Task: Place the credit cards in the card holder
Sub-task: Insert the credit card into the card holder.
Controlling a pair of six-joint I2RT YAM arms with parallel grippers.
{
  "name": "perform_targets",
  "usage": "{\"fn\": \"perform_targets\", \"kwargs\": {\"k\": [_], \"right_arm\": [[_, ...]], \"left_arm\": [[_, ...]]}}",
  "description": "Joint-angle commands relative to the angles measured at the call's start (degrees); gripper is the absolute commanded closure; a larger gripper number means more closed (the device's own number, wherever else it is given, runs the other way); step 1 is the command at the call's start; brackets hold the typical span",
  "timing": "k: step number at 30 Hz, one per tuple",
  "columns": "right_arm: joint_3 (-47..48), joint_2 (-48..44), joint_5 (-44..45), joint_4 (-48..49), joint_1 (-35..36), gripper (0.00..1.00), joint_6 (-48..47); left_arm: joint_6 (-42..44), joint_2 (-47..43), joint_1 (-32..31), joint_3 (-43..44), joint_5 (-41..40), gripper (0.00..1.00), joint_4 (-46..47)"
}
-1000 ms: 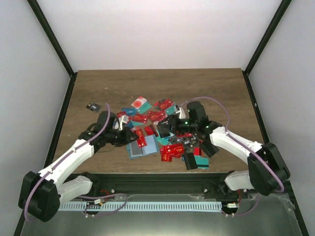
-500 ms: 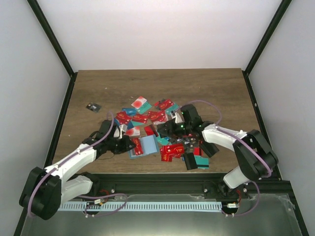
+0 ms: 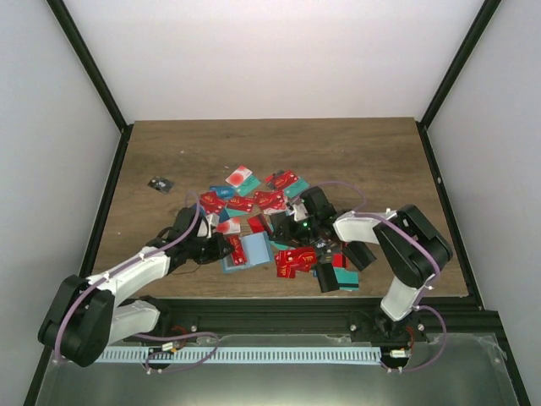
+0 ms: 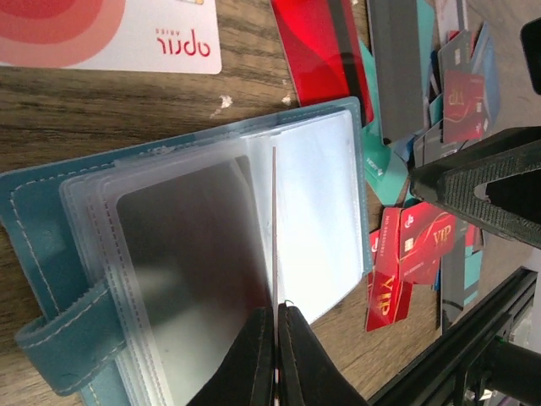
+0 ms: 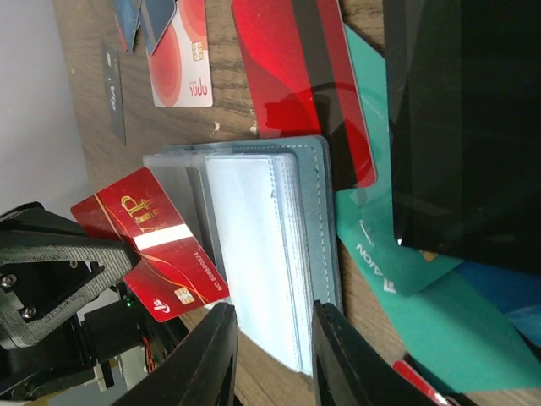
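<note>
credit cards (image 3: 254,203) all around card holder (image 3: 258,249)

This looks like a robot test lab, not a home or a shop. A small wooden worktop (image 3: 355,148) sits inside a booth with plain white walls (image 3: 270,59) and black posts (image 3: 89,63) at the corners. Two white and black robot arms are bolted at its near edge, the left arm (image 3: 127,271) and the right arm (image 3: 406,241). A purple cable (image 3: 338,183) loops over each arm. A grey metal tray (image 3: 279,381) with more wires lies in front. Many credit cards (image 3: 270,201), lots of them alike, lie in a heap in the middle.
</note>
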Motion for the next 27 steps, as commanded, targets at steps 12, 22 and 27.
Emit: {"fn": "perform_targets", "kwargs": {"k": [12,22,27], "right_arm": [[-0.1,4.1,-0.6,-0.3,0.5,0.79,-2.9],[-2.3,4.5,-0.9,0.2,1.0,0.83,-2.8],[-3.5,4.3,-1.2,1.2,1.6,0.85,-1.9]], "left_arm": [[-1.8,3.2,0.3,-2.7,1.4,0.96,8.4],[-3.1,4.8,0.4,-2.9,3.1,0.96,10.9],[-3.6,3.4,0.8,-2.8,2.7,0.96,9.1]]}}
